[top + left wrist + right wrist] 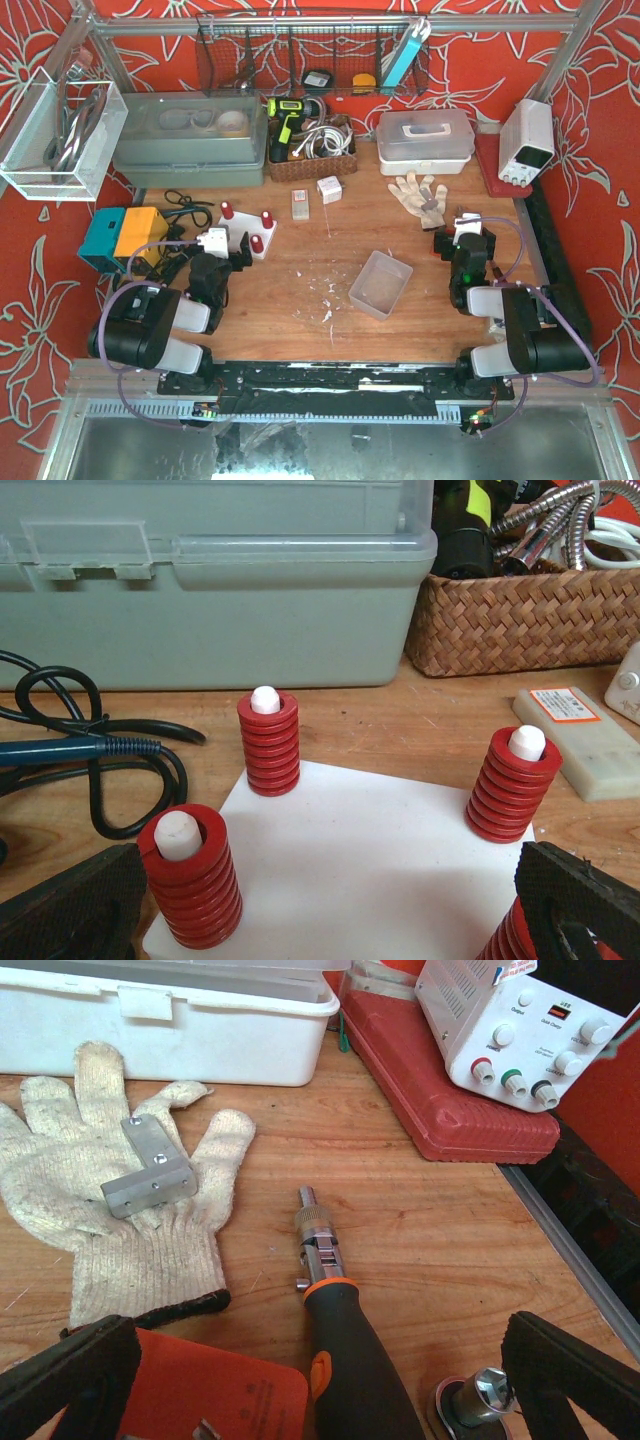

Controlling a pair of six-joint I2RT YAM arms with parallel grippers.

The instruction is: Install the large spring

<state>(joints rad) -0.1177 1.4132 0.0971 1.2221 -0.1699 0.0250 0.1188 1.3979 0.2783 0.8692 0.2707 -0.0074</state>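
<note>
Your left gripper (330, 905) gaped wide at the white plate's (370, 855) 6 o'clock edge. Red springs (268, 742) stood upright on it at 11, 2 and 8 o'clock. Your right gripper (325, 1360) gaped wide over the screwdriver (318, 1260).

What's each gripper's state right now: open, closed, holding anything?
Left gripper: open, holding nothing, in front of the red springs.
Right gripper: open, holding nothing, over the screwdriver.

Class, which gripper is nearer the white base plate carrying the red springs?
Left. The left gripper sits open at the white base plate's near edge; the right gripper is on the opposite side, by the work glove and screwdriver.
</note>
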